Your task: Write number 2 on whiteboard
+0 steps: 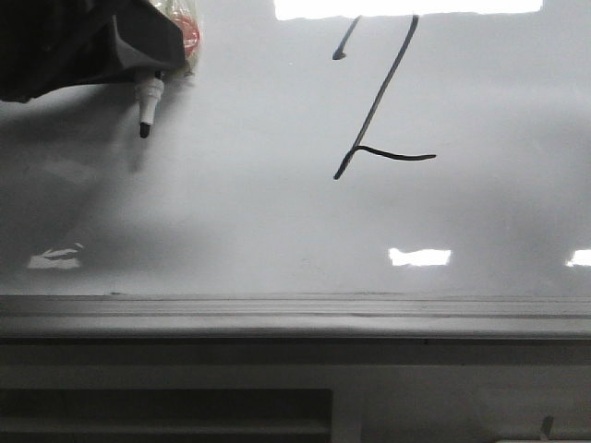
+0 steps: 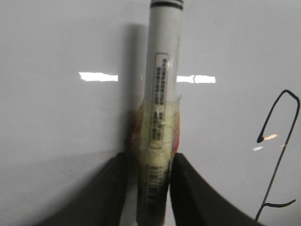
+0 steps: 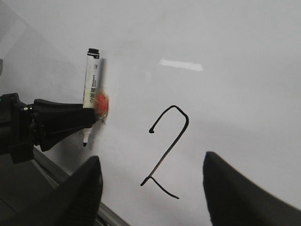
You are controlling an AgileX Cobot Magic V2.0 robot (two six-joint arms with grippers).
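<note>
The whiteboard (image 1: 231, 212) fills the front view, with a grey ledge (image 1: 295, 314) below. A black number 2 (image 1: 379, 101) is drawn right of centre; its top is cut off there. The whole figure shows in the right wrist view (image 3: 167, 146) and part of it in the left wrist view (image 2: 277, 155). My left gripper (image 2: 149, 181) is shut on a white marker (image 2: 162, 113) wrapped in tape. The marker's black tip (image 1: 145, 129) points down, left of the 2; I cannot tell if it touches the board. My right gripper (image 3: 150, 188) is open and empty in front of the 2.
The left arm's black housing (image 1: 74, 41) fills the top left of the front view. The left gripper holding the marker (image 3: 91, 94) shows at the left of the right wrist view. Below the ledge is a grey panel with a slot (image 1: 166, 406).
</note>
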